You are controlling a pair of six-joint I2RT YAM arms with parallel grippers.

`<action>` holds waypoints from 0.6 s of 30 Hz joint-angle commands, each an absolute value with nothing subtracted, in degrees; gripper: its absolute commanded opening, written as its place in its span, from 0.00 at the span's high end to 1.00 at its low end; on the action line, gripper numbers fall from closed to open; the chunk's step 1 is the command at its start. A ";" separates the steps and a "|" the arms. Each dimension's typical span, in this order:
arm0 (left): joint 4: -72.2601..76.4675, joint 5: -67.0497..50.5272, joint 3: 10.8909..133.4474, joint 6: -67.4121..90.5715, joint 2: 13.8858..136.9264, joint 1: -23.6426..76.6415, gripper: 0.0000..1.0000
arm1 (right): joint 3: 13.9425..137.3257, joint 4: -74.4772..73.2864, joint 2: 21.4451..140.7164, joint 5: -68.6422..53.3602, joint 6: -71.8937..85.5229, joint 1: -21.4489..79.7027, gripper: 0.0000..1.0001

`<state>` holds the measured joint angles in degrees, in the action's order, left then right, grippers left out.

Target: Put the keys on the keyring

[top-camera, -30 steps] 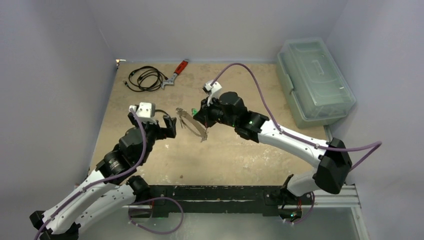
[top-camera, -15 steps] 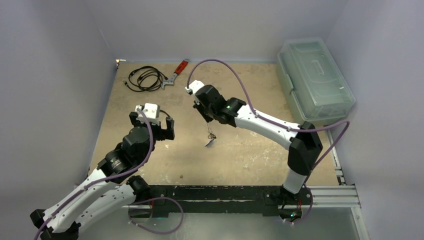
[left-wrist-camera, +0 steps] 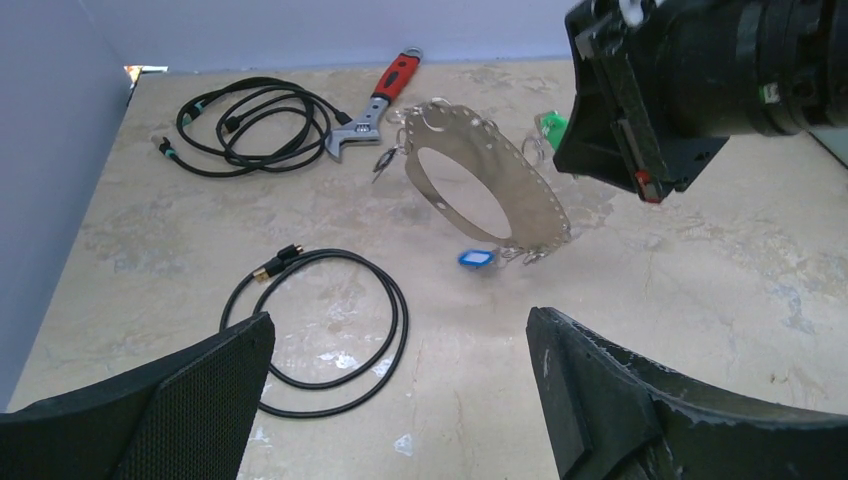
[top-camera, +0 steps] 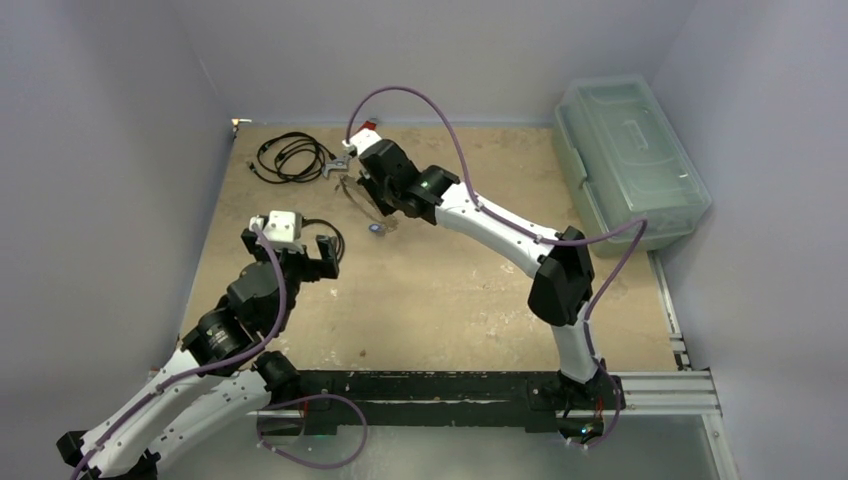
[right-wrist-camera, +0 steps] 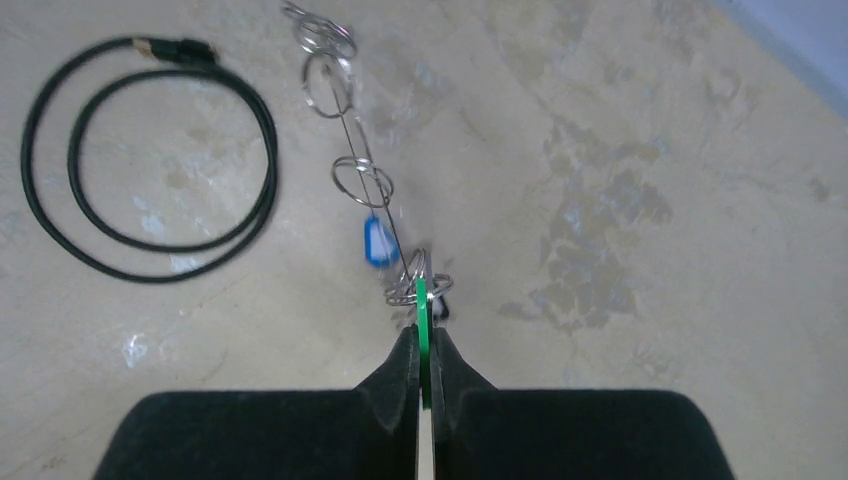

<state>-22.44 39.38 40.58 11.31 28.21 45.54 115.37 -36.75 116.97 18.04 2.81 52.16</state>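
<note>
The keyring [left-wrist-camera: 540, 207], a flat grey metal loop with small rings along its edge, hangs tilted, its lower edge near the table. My right gripper [right-wrist-camera: 422, 345] is shut on the green key tag [right-wrist-camera: 422, 310] at the ring's edge, which also shows in the left wrist view [left-wrist-camera: 549, 124]. The blue key tag [left-wrist-camera: 476, 258] dangles from the ring's low side at the table. A dark bit [right-wrist-camera: 441, 310] sits by the green tag. In the top view the right gripper [top-camera: 374, 207] holds the keyring [top-camera: 358, 195] at the back, slightly left of the middle. My left gripper [left-wrist-camera: 400, 400] is open and empty, nearer than the ring.
A red-handled wrench [left-wrist-camera: 385, 95] and coiled black cables [left-wrist-camera: 250, 125] lie behind the ring. A black cable loop [left-wrist-camera: 320, 320] lies just ahead of my left fingers. A clear plastic box [top-camera: 630, 160] stands at the far right.
My right arm swung the keyring from the table's middle farther back, toward the wrench. My left gripper moved a little to the left and stays open.
</note>
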 commanded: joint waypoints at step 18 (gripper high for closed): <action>-23.64 36.87 40.96 10.88 30.33 45.60 0.05 | 79.52 -27.82 111.20 12.56 10.59 40.76 1.00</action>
